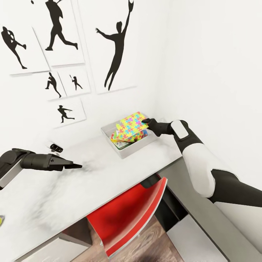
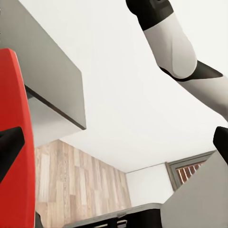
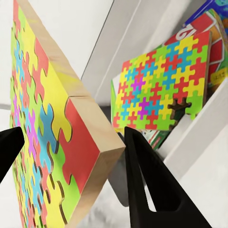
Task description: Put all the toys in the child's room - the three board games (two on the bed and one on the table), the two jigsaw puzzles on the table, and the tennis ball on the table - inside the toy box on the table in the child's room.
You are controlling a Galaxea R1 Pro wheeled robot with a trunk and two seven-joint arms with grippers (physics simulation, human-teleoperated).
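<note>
The light grey toy box [image 1: 125, 152] stands on the white table [image 1: 91, 182] against the wall. My right gripper [image 1: 145, 121] is shut on one edge of a jigsaw puzzle [image 1: 131, 125], holding it tilted over the box. Seen from the right wrist, this puzzle [image 3: 52, 133] sits between the two black fingers [image 3: 142, 175]. A second jigsaw puzzle [image 3: 156, 90] leans inside the box on top of a board game [image 3: 209, 42]. A green box edge [image 1: 122, 145] shows under the puzzles. My left gripper [image 1: 72, 165] hovers open over the table's left part, holding nothing.
A red chair [image 1: 127, 211] is tucked under the table's front edge. Grey drawers [image 1: 203, 236] stand at the right on a wood floor. A small dark camera sits on my left wrist. A yellow-green sliver [image 1: 1, 219] shows at the picture's left edge.
</note>
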